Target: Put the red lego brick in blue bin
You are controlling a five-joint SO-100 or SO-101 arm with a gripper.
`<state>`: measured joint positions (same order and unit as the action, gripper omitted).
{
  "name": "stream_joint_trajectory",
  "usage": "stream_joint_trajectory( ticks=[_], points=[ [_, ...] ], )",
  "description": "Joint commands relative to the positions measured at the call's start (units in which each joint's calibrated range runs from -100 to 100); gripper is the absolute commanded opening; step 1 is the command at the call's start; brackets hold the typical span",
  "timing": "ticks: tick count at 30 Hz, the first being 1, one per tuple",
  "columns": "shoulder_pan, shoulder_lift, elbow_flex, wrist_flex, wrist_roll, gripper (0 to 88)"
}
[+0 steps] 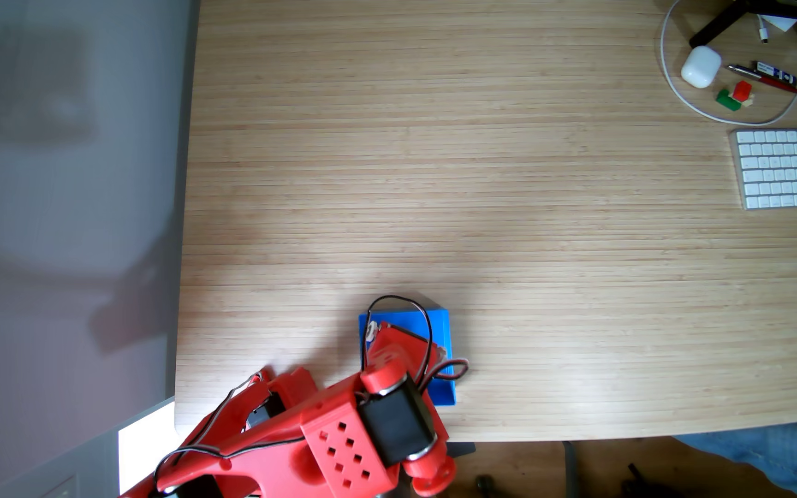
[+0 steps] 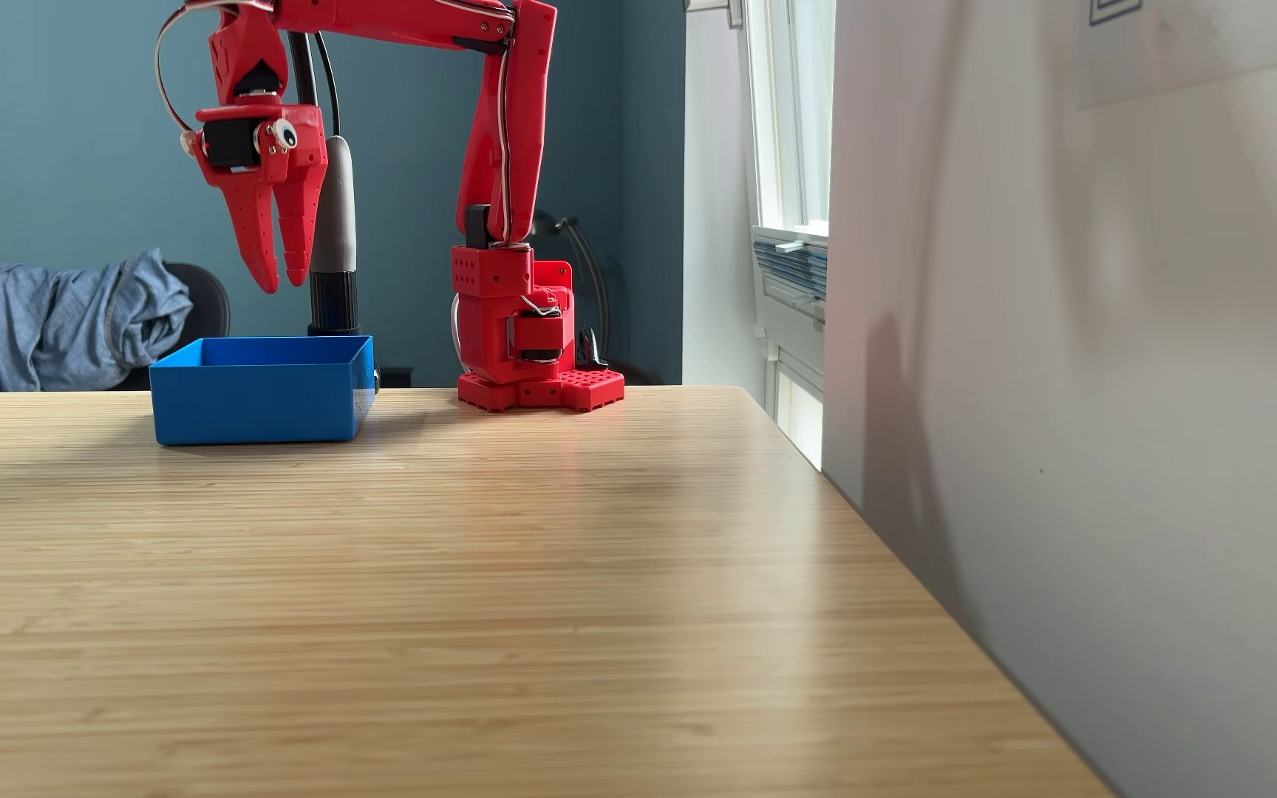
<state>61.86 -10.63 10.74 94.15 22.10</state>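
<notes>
One gripper [image 2: 282, 285] hangs directly above the blue bin [image 2: 259, 414], jaws slightly apart, nothing visible between; brick unseen.

— That table [image 2: 466, 614] is pale wood with fine stripes, and daylight puts a sheen on it toward three o'clock.

— The wall [image 2: 405, 192] at twelve o'clock is dull teal. A white-framed window [image 2: 789, 153] stands at about one o'clock.

— And at nine o'clock, a dark chair [image 2: 205, 299] with a blue denim shirt [image 2: 67, 314] thrown over it.

— A plain grey wall [image 2: 1119, 384] runs along the table's edge, with soft shadows on it.
</notes>
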Motion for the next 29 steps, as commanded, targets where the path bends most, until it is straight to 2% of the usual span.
stream_joint_trajectory(
  ticks=[1,10,16,22,29],
  points=[
    [-4.8,-2.7,-7.3,2.0,-4.0,0.7],
    [-23.4,-2.9,-7.4,1.9,-15.0,0.1],
    [-34.1,-2.9,-7.9,1.9,-19.8,0.1],
    [-39.0,-2.9,-8.6,1.9,-21.4,0.1],
    [-40.8,-2.9,-8.6,1.9,-21.8,0.1]
  ],
)
